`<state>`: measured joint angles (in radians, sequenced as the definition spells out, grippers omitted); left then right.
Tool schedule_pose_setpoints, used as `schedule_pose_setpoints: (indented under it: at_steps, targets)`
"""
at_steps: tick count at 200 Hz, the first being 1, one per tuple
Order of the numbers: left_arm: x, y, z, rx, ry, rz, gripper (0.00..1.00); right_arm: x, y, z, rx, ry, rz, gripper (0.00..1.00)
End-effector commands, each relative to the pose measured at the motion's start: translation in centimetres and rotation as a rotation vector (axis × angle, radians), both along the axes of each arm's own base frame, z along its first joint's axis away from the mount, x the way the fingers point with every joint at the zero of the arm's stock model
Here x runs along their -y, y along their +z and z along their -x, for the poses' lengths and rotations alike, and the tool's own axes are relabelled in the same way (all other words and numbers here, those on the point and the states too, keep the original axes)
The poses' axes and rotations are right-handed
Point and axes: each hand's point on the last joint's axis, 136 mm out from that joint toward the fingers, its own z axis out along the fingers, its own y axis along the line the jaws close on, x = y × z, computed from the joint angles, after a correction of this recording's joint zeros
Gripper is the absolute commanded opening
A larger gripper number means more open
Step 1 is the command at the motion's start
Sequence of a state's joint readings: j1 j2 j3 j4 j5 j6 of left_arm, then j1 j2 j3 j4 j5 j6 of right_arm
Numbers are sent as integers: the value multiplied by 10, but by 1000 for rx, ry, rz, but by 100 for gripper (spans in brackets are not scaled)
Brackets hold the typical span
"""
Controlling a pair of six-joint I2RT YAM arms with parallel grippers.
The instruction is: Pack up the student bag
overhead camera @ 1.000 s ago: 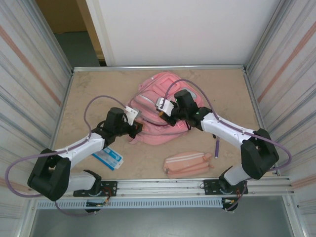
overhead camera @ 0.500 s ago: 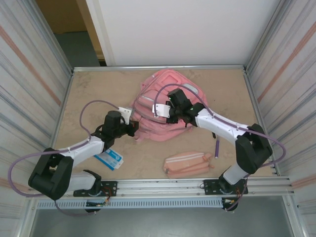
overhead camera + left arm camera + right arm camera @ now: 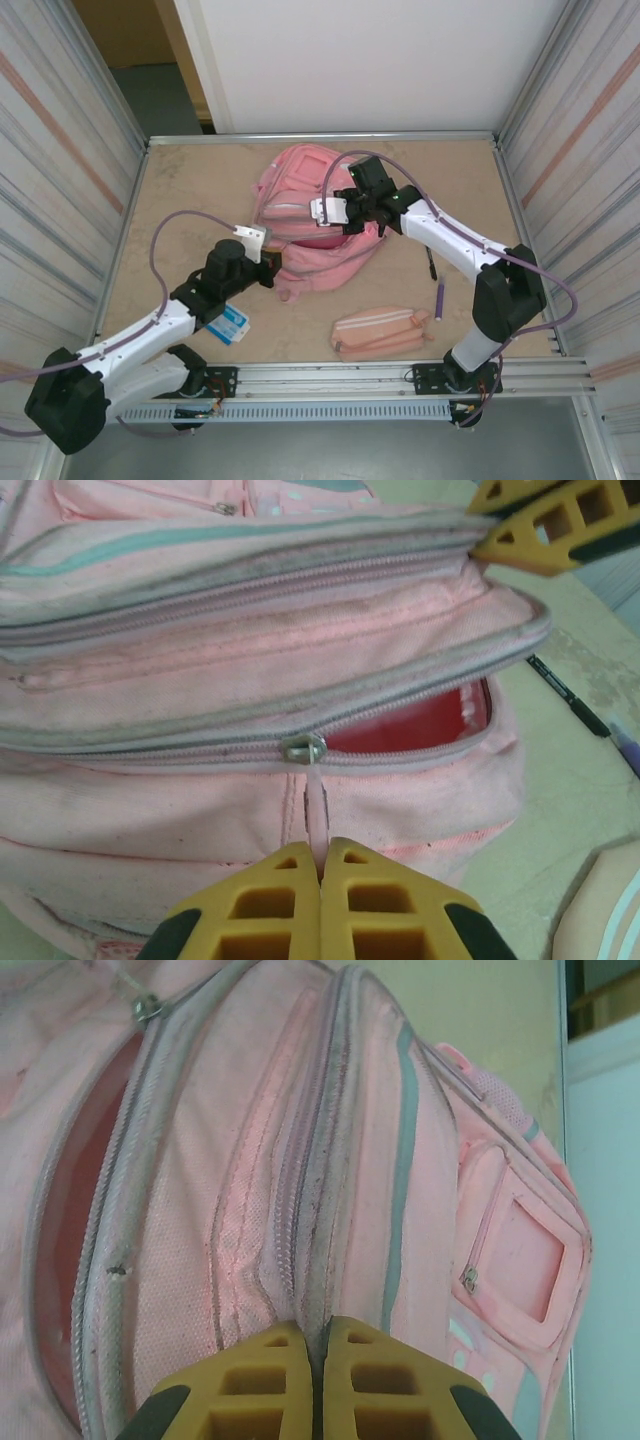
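The pink student bag (image 3: 300,215) lies at the table's middle back, its front pocket partly unzipped and showing a red lining (image 3: 420,723). My left gripper (image 3: 320,865) is shut on the pale zipper pull tab (image 3: 316,805) hanging from the metal slider (image 3: 303,748). It sits at the bag's near left edge (image 3: 272,262). My right gripper (image 3: 320,1345) is shut on a fold of the bag's fabric along a zipper seam (image 3: 318,1210), at the bag's right side (image 3: 345,212). Its yellow fingers (image 3: 545,525) show at the top right of the left wrist view.
A small pink pencil pouch (image 3: 380,331) lies near the front edge. A blue-and-white packet (image 3: 230,325) lies under the left arm. A black pen (image 3: 431,263) and a purple pen (image 3: 439,300) lie right of the bag.
The bag has shifted left and turned a little. The left gripper has moved up a little with the zipper pull, and the pocket has opened. The right gripper moved back with the fabric.
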<state>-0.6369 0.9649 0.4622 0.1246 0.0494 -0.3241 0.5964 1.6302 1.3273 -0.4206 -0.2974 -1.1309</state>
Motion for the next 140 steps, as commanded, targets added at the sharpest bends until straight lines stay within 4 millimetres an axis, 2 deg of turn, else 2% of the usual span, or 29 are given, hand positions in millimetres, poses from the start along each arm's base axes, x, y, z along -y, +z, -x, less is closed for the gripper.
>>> schedule_pose_setpoints:
  at_steps: [1, 19, 33, 48, 58, 70, 91, 101, 109, 117, 140]
  targets:
    - [6, -9, 3, -91, 1, -1, 0, 6, 26, -18, 27, -12, -89, 20]
    - [17, -15, 2, -129, -30, 16, 0, 9, 20, -5, -114, -34, -109, 31]
    - [21, -16, 0, -140, -37, 29, 0, 6, 21, 12, -177, -66, -154, 47]
    - [28, -11, -2, -143, -58, 37, 0, 2, 13, 30, -225, -91, -194, 65]
    - [32, -8, -1, -143, -76, 47, 0, -2, 10, 37, -263, -124, -207, 67]
    - [36, -8, -1, -151, -88, 57, 0, -11, 8, 35, -258, -203, -238, 69]
    - [41, -8, 0, -170, -115, 57, 0, -28, -12, 51, -231, -202, -204, 74]
    - [42, -7, 1, -170, -124, 57, 0, -33, -21, 52, -236, -216, -188, 74]
    - [42, -6, 1, -167, -126, 60, 0, -36, -30, 49, -244, -233, -170, 75]
    - [42, -7, 1, -164, -124, 60, 0, -36, -40, 46, -235, -253, -136, 79]
    - [39, -10, 2, -163, -122, 36, 0, -32, -58, 27, -117, -324, -44, 78]
